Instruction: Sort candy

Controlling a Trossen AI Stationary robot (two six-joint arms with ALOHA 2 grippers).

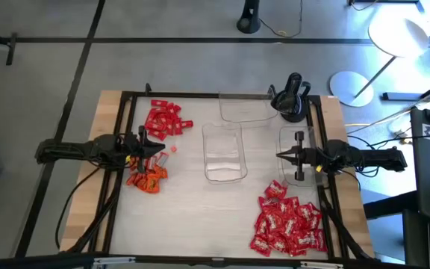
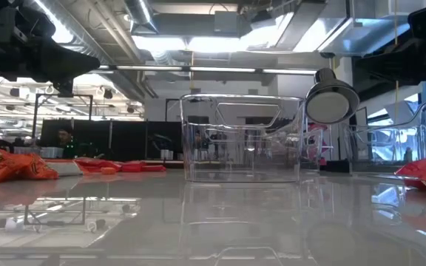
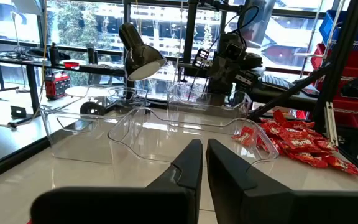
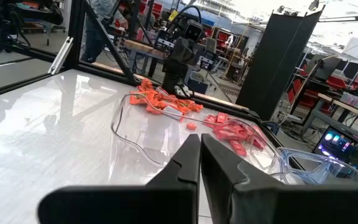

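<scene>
White tabletop (image 1: 192, 217) carries three candy (image 1: 288, 224) piles, near its left edge and right front corner. Left gripper (image 1: 157, 146) and right gripper (image 1: 281, 155) hover closed, empty. Sorting seems unstarted; next, open over a sweet.

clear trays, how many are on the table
3, all empty as far as the high view shows: one tray at the table's middle, one at the far edge behind it, one under the right gripper.

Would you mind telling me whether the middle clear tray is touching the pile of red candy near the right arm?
Apart. The high view shows bare table between the middle tray and the red candy pile.
</scene>
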